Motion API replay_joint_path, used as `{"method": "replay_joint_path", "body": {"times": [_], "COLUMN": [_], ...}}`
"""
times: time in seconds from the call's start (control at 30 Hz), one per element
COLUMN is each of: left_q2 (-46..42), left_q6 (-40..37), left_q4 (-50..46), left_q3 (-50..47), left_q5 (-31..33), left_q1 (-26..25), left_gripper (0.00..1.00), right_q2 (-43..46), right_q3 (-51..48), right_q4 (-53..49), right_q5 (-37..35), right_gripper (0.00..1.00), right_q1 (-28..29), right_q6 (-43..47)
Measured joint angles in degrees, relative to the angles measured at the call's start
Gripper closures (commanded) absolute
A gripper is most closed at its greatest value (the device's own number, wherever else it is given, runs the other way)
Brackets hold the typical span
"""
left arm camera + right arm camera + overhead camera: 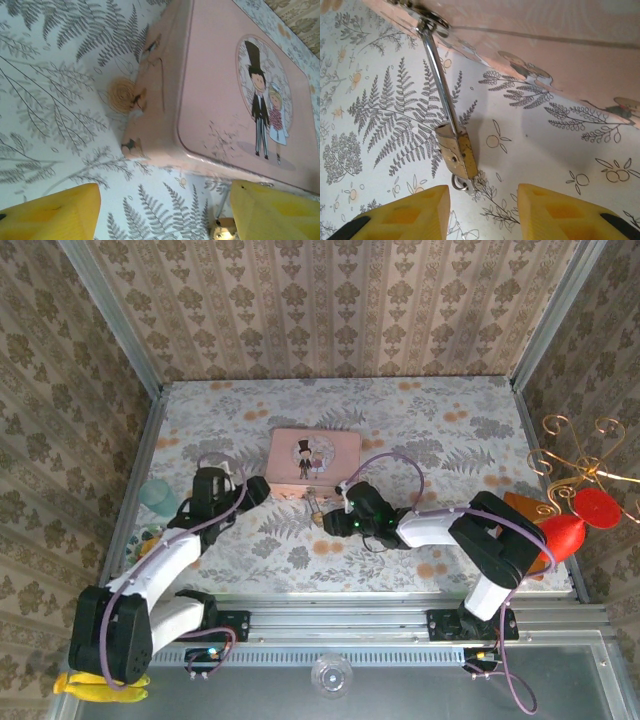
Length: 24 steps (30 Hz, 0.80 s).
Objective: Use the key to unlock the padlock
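**Supervisor:** Status of the grippers and the task items?

**Operator:** I am seeing the right gripper (482,215) along the bottom edge of its wrist view, spread apart and gripping nothing. The left gripper (165,215) is likewise spread and empty, at the bottom of its view beneath the pink tin (235,85). The padlock (457,152) is lying at centre frame in the right wrist view. Its shackle (437,70) is running up to the tin's clasp (434,21) at upper left. A small metal loop, which I am judging to be the key (462,184), is protruding from the padlock's lower end.

**Supervisor:** Hazards? Markings?

**Operator:** I am flagging two hazards. Nothing is steadying the padlock, so a closing gripper could push it aside or dislodge the key. The tin is unheld and could slide. I cannot tell whether the shackle is freed. I am reading no lettering anywhere; the tin is carrying a bride-and-groom picture.
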<state>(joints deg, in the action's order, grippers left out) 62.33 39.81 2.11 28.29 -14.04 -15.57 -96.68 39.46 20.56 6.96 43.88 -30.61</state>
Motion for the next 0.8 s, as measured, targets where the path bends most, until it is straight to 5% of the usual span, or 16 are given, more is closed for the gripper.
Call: {"method": "replay_joint_path", "body": {"times": [0.8], "left_q2": [18.9], "left_q6": [-6.6], "left_q4": [11.1], "left_q3": [6.6], "left_q5": [-5.7], "left_q1": [2.5], "left_gripper": [0.30], "right_q2": [-7.3], "right_q3": [7.0], "right_q4": [-0.7], "right_q5": [0.5], "right_gripper": [0.68], "right_q1": [2.1], "right_q6": [0.4]}}
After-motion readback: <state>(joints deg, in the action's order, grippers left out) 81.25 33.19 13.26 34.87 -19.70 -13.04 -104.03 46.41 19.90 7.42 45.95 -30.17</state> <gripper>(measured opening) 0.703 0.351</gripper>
